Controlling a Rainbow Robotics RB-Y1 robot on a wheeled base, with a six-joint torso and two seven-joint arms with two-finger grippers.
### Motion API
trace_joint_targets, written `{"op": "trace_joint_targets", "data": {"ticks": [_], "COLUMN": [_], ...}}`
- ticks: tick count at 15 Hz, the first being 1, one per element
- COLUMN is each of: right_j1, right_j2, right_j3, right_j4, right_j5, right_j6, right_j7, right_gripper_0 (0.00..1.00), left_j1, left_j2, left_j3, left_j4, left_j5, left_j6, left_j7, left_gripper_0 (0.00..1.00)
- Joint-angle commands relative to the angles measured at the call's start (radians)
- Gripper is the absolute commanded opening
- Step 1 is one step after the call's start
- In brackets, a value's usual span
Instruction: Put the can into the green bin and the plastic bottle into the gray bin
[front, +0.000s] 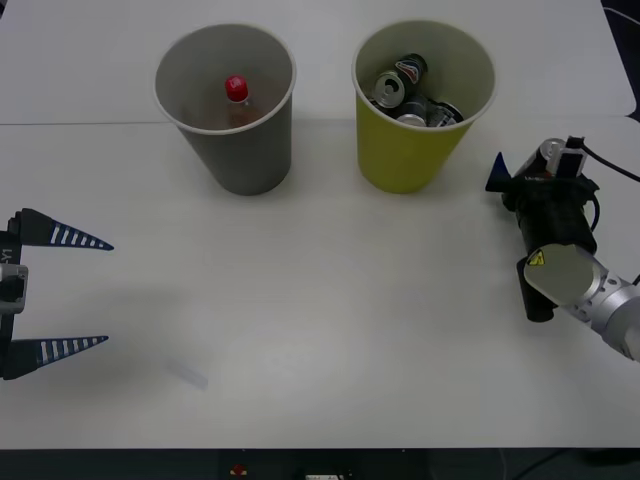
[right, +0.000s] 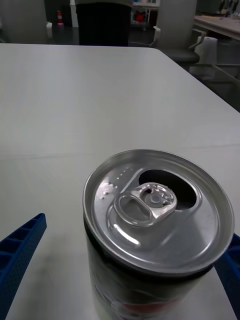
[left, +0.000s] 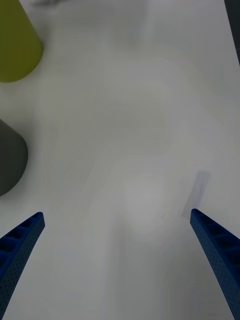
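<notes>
The gray bin near the table's far edge holds the red-capped plastic bottle; the green bin beside it has logo cans inside. Right gripper near the right edge is closing on the can — silver top, black body. Left gripper sits spread wide, empty, at the left edge.

The gray bin stands upright at about 11 o'clock on the table, with the red-capped plastic bottle inside it. Just beside it, at 1 o'clock, the green bin holds several cans. The can, silver-topped and opened, stands upright between blue fingers.
</notes>
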Motion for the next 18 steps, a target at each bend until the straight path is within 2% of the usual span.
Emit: {"op": "trace_joint_targets", "data": {"ticks": [1,2,10,14,15,18], "right_j1": [-0.001,-0.001,0.012,0.088,0.118,0.218], "right_j2": [0.0,-0.001,-0.021,-0.107,-0.147,-0.244], "right_j3": [0.0,0.0,0.0,0.0,-0.003,-0.088], "right_j4": [0.002,0.002,-0.023,-0.182,-0.247,-0.414], "right_j5": [0.0,0.0,0.009,0.01,0.013,0.092], "right_j6": [-0.001,-0.001,-0.003,-0.01,-0.026,-0.145], "right_j7": [0.01,0.012,0.012,0.013,0.013,0.023], "right_gripper_0": [0.16,0.0,0.0,0.0,0.0,0.0], "left_j1": [0.0,0.0,0.0,0.0,0.0,0.0], "left_j2": [0.0,0.0,0.0,0.0,0.0,0.0], "left_j3": [0.0,0.0,0.0,0.0,0.0,0.0], "left_j4": [0.0,0.0,0.0,0.0,0.0,0.0], "left_j5": [0.0,0.0,0.0,0.0,0.0,0.0], "left_j6": [0.0,0.0,0.0,0.0,0.0,0.0], "left_j7": [0.0,0.0,0.0,0.0,0.0,0.0], "left_gripper_0": [1.0,1.0,1.0,1.0,1.0,1.0]}}
